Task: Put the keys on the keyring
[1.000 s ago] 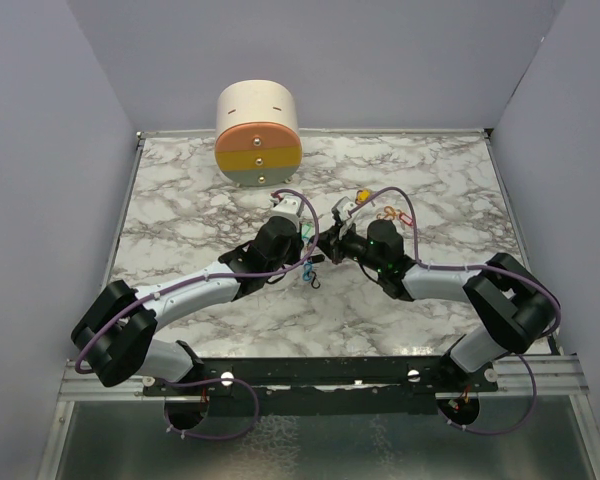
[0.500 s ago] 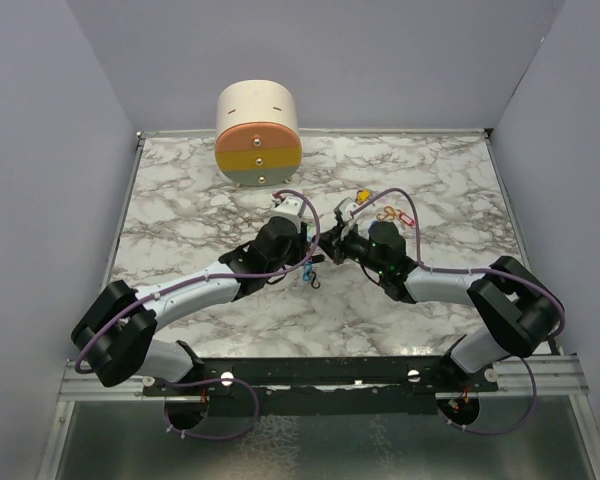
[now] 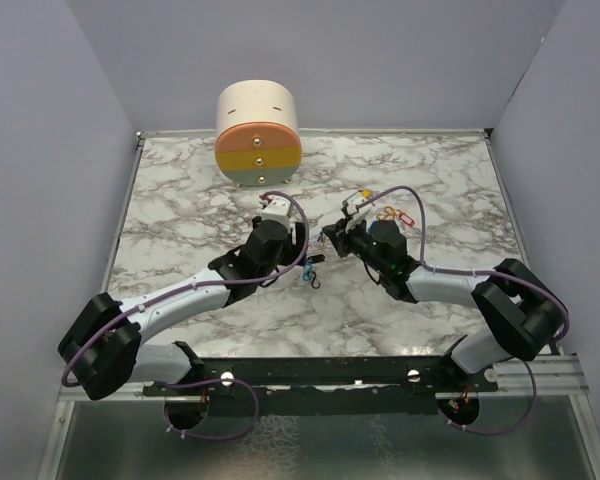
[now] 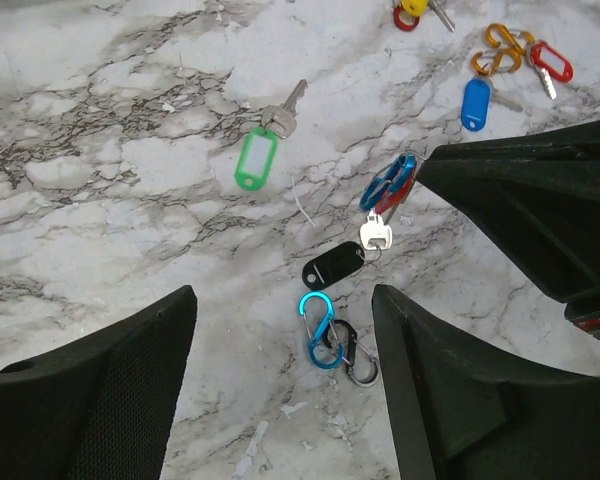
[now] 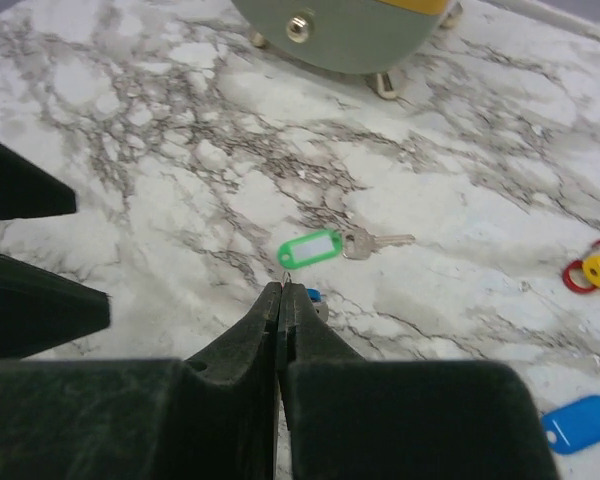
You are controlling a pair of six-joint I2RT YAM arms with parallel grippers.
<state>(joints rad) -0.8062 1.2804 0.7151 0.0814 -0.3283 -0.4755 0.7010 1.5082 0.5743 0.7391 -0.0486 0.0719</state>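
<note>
The marble table (image 3: 180,210) carries a round cabinet (image 3: 258,135) with 3 coloured drawer fronts at its far edge. Mid-table the 2 arms meet tip to tip. The left gripper (image 4: 280,300) is spread wide with nothing between its fingers, above a black tag (image 4: 332,268) and a blue carabiner (image 4: 318,322). The right gripper (image 5: 281,288) is pressed closed, its tip at a blue-red clip (image 4: 388,183) — whether it pinches that, I cannot tell. The 5 keys lie on the marble: a silver key at the black tag, the green key (image 4: 258,160) just past the grippers, and the blue key (image 4: 475,103), red key (image 4: 552,62) and yellow key (image 4: 412,8) clustered beyond the right gripper.
</note>
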